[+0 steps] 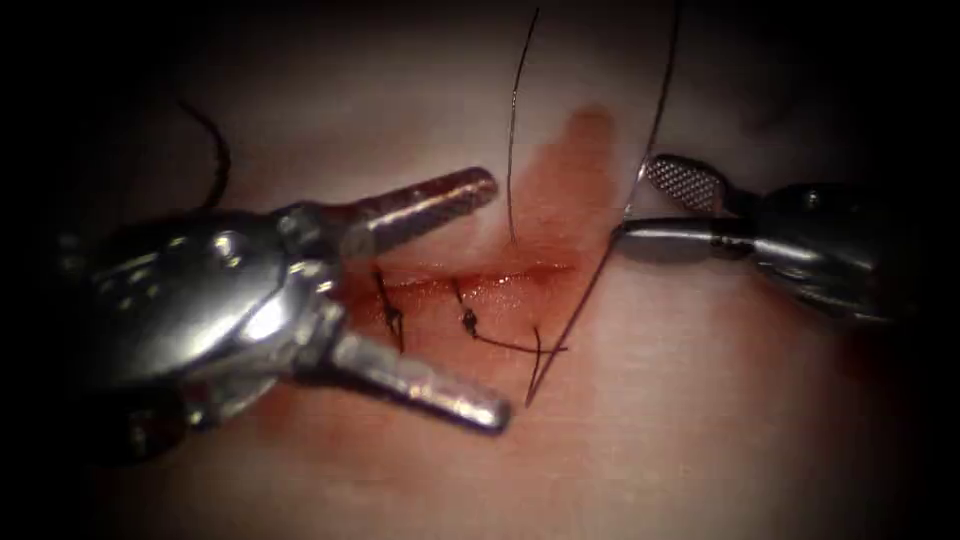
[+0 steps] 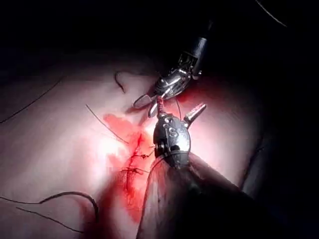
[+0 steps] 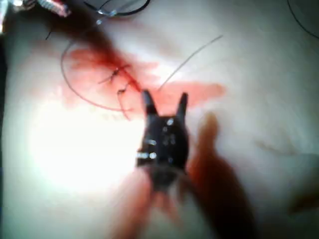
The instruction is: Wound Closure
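The cut [image 1: 480,280] runs across the tissue [image 1: 700,400], wet with red fluid [image 1: 570,160]. Two knotted stitches [image 1: 392,315] [image 1: 468,320] cross its left half. My left tool [image 1: 495,300] stands with jaws spread wide above and below the stitches, holding nothing. At the cut's right end, my right tool [image 1: 632,198] is open; a long thread [image 1: 575,320] runs past its jaw tips down to the tissue below the cut. A second thread [image 1: 512,150] drops to the cut's upper edge. I cannot tell whether the dark curved strand [image 1: 215,150] at upper left is needle or thread.
A short thread tail [image 1: 520,345] lies below the cut, right of the second stitch. Loose thread loops [image 2: 75,196] lie on the tissue away from the wound. The right wrist view has the open jaws [image 3: 165,102] just short of the stitches [image 3: 117,74].
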`<state>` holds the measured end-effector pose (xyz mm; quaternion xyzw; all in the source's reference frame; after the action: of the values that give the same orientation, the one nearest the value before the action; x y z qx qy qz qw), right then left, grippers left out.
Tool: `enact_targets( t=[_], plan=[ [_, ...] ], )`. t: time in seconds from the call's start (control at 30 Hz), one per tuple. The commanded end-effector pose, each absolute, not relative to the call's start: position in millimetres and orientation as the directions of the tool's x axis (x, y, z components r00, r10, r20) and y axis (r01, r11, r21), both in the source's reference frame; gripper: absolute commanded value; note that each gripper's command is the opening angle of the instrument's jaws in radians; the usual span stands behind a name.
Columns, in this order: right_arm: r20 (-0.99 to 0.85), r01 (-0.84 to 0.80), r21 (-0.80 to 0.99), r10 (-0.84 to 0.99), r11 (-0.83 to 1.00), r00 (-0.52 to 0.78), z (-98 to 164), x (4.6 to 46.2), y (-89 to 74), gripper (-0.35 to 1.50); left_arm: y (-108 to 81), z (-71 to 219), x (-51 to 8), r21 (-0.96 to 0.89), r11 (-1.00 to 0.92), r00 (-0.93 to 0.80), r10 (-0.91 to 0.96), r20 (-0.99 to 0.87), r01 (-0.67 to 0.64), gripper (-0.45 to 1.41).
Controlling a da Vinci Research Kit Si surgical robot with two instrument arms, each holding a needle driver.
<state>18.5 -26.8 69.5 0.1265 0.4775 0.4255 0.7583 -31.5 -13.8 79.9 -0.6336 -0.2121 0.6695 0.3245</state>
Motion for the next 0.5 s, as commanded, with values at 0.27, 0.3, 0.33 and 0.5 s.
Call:
enact_targets(
  t=[0.27,0.3,0.33,0.5],
  plan=[
    [-0.619,-0.524,0.582,0.757,0.622,0.210,69.2,19.2,-28.5,1.26,-12.6,80.9,-35.4,-0.720,-0.657,-0.029,0.743,-0.669,-0.224,0.96],
    [-0.618,-0.524,0.577,0.754,0.626,0.220,69.1,19.3,-28.6,1.26,-12.4,81.0,-35.7,-0.719,-0.656,-0.036,0.744,-0.667,-0.229,0.96],
    [-0.620,-0.521,0.574,0.751,0.631,0.227,69.1,19.3,-28.8,1.26,-12.3,81.1,-36.1,-0.717,-0.655,-0.052,0.745,-0.665,-0.238,0.96],
    [-0.621,-0.515,0.574,0.748,0.637,0.234,68.8,19.4,-29.3,1.26,-11.7,82.2,-37.2,-0.714,-0.611,-0.143,0.785,-0.603,-0.342,0.96]
  ],
)
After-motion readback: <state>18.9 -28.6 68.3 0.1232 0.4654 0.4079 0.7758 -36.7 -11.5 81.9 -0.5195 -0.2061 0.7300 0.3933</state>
